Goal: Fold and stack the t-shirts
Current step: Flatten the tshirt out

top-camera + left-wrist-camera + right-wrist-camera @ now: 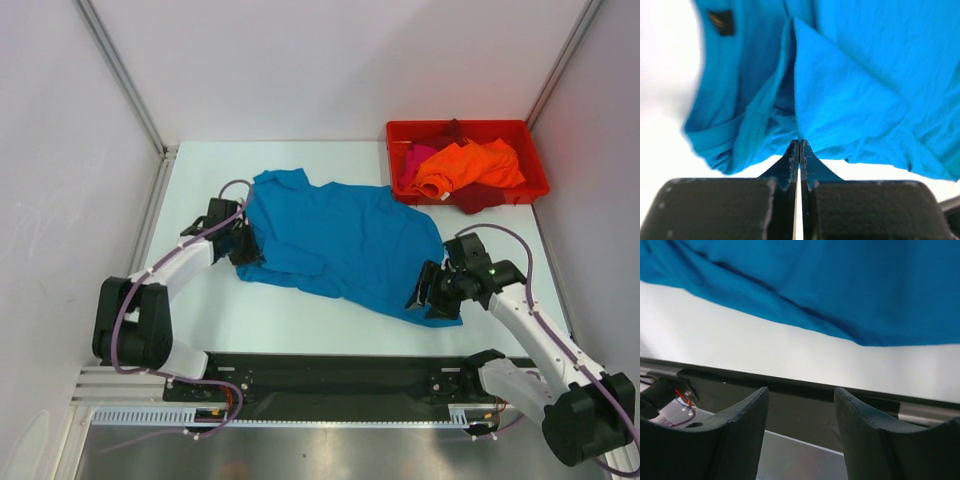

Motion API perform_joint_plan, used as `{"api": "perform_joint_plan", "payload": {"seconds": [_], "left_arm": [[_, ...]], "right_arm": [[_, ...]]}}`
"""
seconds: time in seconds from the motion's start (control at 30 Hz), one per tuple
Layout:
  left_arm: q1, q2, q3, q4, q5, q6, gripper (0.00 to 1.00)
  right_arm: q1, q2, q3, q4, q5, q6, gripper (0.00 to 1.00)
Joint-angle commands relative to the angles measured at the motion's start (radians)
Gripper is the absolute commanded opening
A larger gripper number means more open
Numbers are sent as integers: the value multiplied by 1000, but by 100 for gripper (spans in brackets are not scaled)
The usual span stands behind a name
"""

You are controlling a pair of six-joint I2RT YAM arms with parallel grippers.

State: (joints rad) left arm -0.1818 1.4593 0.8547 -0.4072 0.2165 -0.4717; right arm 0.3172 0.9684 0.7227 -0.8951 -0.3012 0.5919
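**Item 1: teal-blue t-shirt** [340, 240]. Soft, matte knit cloth. It lies spread across the middle of the white counter [300, 315], rumpled, with shallow creases and a sleeve turned over on the left side. In the left wrist view its cloth [855, 85] forms a sharp fold with layered pleats beneath, and a small dark label [721, 22] shows near the top.

**Item 2: left gripper** [799, 146]. Black, hard, wedge-shaped fingers, scuffed at the edges. They are pressed flat together and pinch the folded edge of the teal-blue t-shirt at its left side [247, 250].

**Item 3: right gripper** [800, 407]. Two dark, curved, matte fingers [742, 430] standing well apart, with nothing between them. It sits at the shirt's lower right hem [425, 292], and the hem lies just beyond the fingertips.

**Item 4: bin** [460, 125]. Rigid, glossy red plastic, rectangular, at the far right corner of the counter.

- orange t-shirt [470, 165], crumpled on top
- magenta-pink t-shirt [418, 157], bunched at the left
- dark red t-shirt [482, 196], draped over the near rim
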Motion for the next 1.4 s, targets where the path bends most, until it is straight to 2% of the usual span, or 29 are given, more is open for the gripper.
{"api": "perform_joint_plan", "payload": {"seconds": [0.0, 0.13, 0.37, 0.47, 0.63, 0.8, 1.0, 1.17, 1.37], "left_arm": [[36, -99, 63, -105, -112, -15, 0], [99, -161, 73, -176, -241, -2, 0], [267, -197, 92, -202, -309, 70, 0], [320, -205, 102, -189, -313, 79, 0], [326, -139, 103, -148, -149, 94, 0], [324, -140, 55, -101, -80, 90, 0], [324, -162, 6, -93, -45, 96, 0], [320, -166, 9, -105, -16, 99, 0], [288, -194, -5, -99, 0, 96, 0]], "right_arm": [[-26, 42, 75, -85, 65, 0, 61], [-62, 116, 125, -129, 109, -38, 61], [-191, 208, 124, -140, 177, -50, 59], [-239, 220, 93, -93, 130, -46, 58], [-221, 279, 26, -9, 25, -41, 54], [-156, 248, -87, 94, -47, 21, 54], [-40, 202, -183, 198, 11, 127, 53], [-36, 210, -221, 237, 85, 172, 47], [-50, 230, -229, 245, 103, 163, 46]]}}
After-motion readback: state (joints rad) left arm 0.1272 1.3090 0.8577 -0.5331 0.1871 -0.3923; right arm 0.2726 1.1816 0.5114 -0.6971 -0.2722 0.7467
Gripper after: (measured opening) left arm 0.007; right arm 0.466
